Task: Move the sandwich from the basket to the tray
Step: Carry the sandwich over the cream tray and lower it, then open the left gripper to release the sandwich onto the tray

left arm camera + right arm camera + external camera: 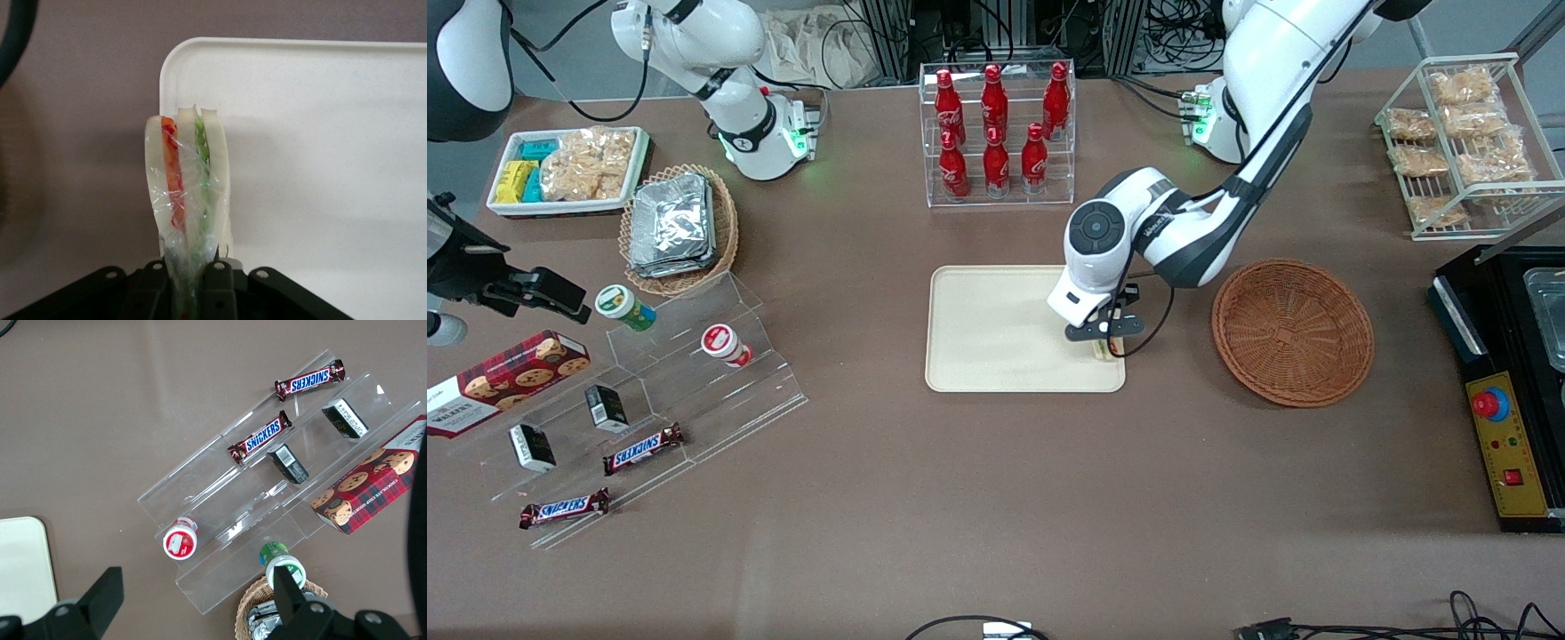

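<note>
My gripper (1107, 333) hangs over the tray (978, 356), near the corner closest to the basket (1294, 331). My fingers (217, 283) squeeze the sandwich (189, 193) tight by one end. It hangs above the tray, close to the rim. If I let go here, I think it could tip over the edge onto the table (996, 498). The wrist view shows the red and green stripes up close. The front view shows the basket has nothing in it.
</note>
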